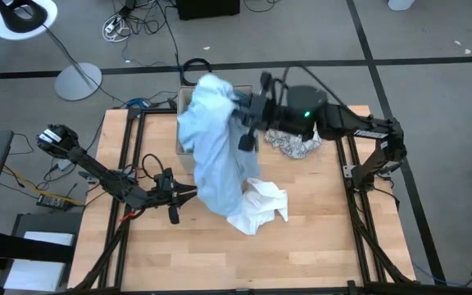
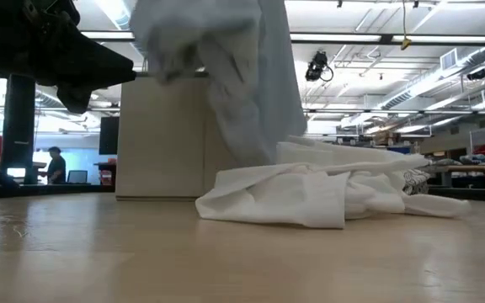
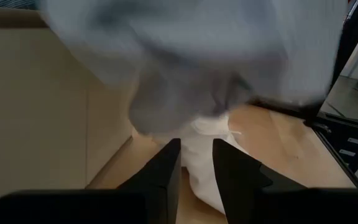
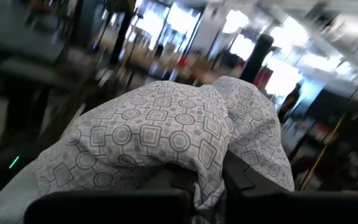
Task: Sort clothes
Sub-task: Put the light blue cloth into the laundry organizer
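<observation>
My right gripper [image 1: 247, 123] is shut on a light blue garment [image 1: 211, 139], held up beside and above the tan cardboard box [image 2: 162, 135]. In the right wrist view the cloth [image 4: 166, 130] shows a fine geometric print. Its lower end [image 1: 224, 201] hangs above the table beside a white garment [image 1: 265, 198] that lies crumpled there. A white garment with black pattern [image 1: 295, 145] lies under the right arm. My left gripper [image 3: 196, 167] is open and empty, level near the table, pointing at the hanging cloth and the white garment [image 3: 207, 140]. My right gripper holds a bunched upper part of the light blue garment [image 4: 207, 165], several layers gathered. The cloth drapes over both fingers and hides the place of contact. The garment hangs slack below the gripper, its lower end [image 2: 251, 147] down by the white garment on the table.
The box [image 1: 184, 115] stands at the table's far edge, largely covered by the hanging garment. Bare wooden tabletop [image 1: 318, 238] lies toward the near and right sides. Black frame rails [image 1: 359, 221] run along the table's sides.
</observation>
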